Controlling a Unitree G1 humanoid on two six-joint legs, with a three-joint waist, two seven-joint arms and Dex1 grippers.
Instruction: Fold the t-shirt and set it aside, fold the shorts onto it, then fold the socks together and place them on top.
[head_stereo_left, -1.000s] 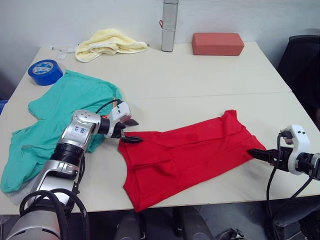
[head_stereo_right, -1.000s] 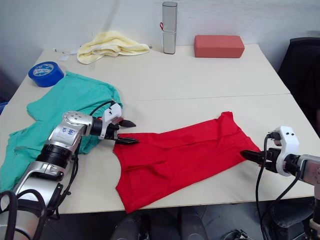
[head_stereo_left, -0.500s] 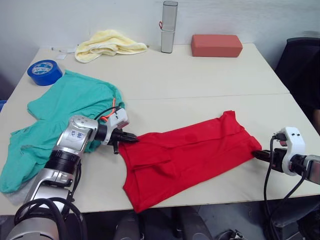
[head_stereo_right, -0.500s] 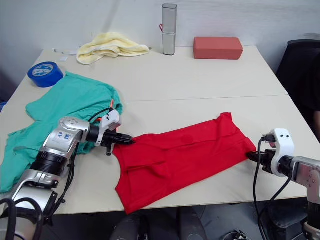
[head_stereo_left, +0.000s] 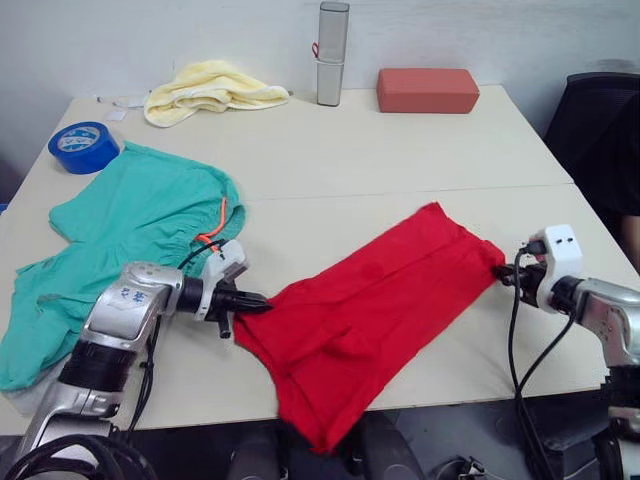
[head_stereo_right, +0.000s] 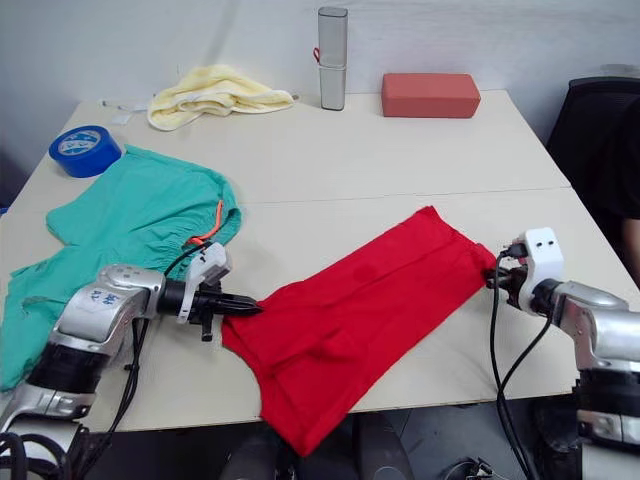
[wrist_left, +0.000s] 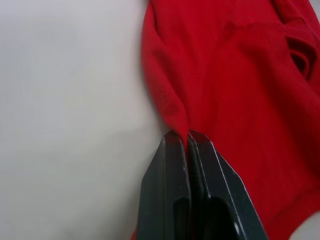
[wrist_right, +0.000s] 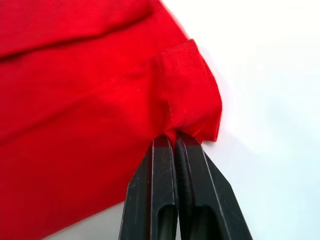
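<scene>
The red t-shirt (head_stereo_left: 370, 305) lies stretched slantwise across the table's near half, one end hanging over the front edge. My left gripper (head_stereo_left: 258, 299) is shut on its left edge, and the pinched red cloth (wrist_left: 177, 117) bunches at the fingertips. My right gripper (head_stereo_left: 500, 272) is shut on the shirt's right hem corner (wrist_right: 192, 120). The teal-green shorts (head_stereo_left: 130, 235) lie spread at the left with their orange-pink drawstring (head_stereo_left: 213, 226) showing. The socks are out of view.
At the table's back stand a pale yellow towel (head_stereo_left: 205, 88), a tall grey cylinder (head_stereo_left: 331, 40) and a red-brown block (head_stereo_left: 427, 90). A blue tape roll (head_stereo_left: 82, 146) sits at the far left. A dark chair (head_stereo_left: 600, 130) stands to the right.
Both grippers closed on the t-shirt's two ends. The shirt then shifted and turned, its right end drawn farther back and its near corner now hanging over the front edge.
</scene>
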